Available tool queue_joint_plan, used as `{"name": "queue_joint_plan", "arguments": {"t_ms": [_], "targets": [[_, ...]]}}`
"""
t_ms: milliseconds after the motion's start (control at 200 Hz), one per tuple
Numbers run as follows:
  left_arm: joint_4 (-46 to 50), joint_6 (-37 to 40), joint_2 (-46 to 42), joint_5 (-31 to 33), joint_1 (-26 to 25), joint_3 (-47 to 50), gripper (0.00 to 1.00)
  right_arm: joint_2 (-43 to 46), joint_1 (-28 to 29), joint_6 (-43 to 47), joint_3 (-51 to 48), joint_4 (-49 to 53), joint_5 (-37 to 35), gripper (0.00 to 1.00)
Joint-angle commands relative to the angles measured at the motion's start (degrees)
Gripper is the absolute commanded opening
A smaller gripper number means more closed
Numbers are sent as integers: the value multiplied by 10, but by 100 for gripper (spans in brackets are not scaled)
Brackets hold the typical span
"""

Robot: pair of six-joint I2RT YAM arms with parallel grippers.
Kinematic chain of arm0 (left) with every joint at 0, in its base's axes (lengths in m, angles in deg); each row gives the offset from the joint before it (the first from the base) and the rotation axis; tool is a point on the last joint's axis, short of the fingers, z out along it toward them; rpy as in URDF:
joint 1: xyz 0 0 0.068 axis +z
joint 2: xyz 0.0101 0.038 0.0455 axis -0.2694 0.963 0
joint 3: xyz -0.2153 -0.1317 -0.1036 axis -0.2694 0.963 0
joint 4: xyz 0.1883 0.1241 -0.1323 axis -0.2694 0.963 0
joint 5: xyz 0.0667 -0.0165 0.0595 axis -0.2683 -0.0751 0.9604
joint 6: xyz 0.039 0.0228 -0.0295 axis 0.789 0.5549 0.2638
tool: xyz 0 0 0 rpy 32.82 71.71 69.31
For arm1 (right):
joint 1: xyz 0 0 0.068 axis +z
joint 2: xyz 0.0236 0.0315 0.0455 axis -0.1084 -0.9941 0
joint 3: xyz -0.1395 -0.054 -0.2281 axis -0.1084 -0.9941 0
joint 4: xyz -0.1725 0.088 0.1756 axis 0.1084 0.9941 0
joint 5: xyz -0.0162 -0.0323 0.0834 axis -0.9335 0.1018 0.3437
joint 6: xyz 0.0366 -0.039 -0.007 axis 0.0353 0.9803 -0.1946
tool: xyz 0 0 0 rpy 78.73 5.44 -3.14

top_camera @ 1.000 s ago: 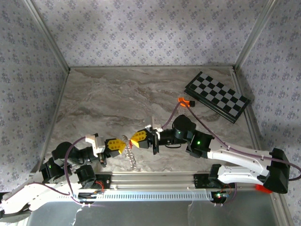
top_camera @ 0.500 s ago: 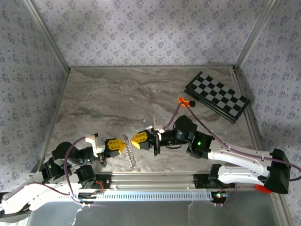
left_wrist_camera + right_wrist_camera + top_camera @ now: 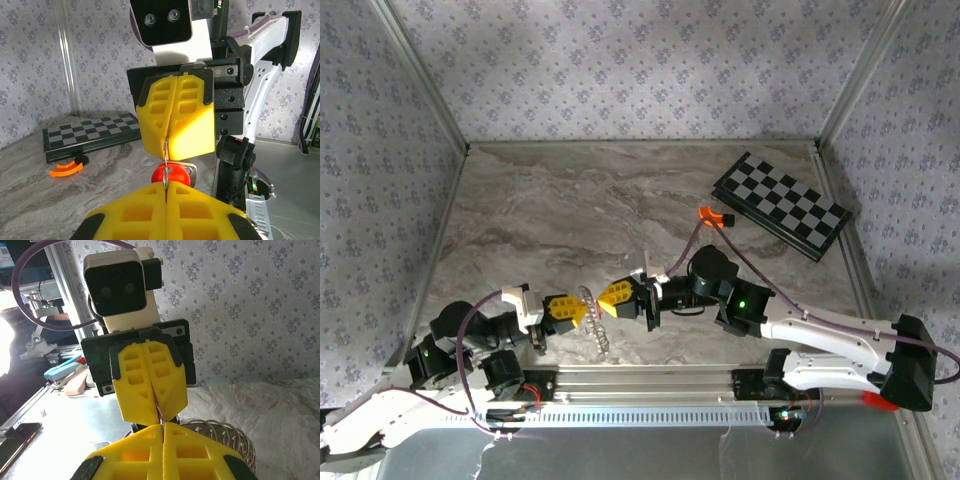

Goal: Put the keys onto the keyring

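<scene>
Left tool (image 3: 165,190) fills the bottom of its own wrist view. Its 2 yellow fingers (image 3: 127,212) are pressed flat together, and a thin silvery wire sticks up out of the seam between them. That wire belongs to the keyring (image 3: 226,438), so this tool is clamped on it. The ring's spiral of silver wire hangs below and to one side of the tools, just above the surface (image 3: 570,210); from overhead it reads as a short silvery coil.

Directly beyond the left fingertips sits the key (image 3: 174,175). Its red head touches the wire, with a bit of silver metal showing at its right edge. I cannot tell whether it is threaded onto the ring.

Just past the key, the right tool (image 3: 167,149) faces the left one tip to tip. Its 2 yellow fingers are also closed together, and the same wire runs up into their seam. From overhead, both tools meet close to the near edge of the marbled surface, left of its middle, held above it.

Farther back on the right lies an orange curved piece (image 3: 66,169). A black-and-white chessboard (image 3: 95,131) lies beyond it by the patterned wall.
</scene>
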Motion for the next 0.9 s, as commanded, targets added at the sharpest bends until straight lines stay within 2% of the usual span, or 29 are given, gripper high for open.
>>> {"name": "queue_joint_plan", "arguments": {"t_ms": [0, 895], "targets": [[-35, 7, 1, -15, 3, -4, 0, -2, -1, 10, -2, -26, 8, 0], [-34, 8, -9, -9, 3, -4, 0, -5, 6, 28, 7, -7, 17, 0]]}}
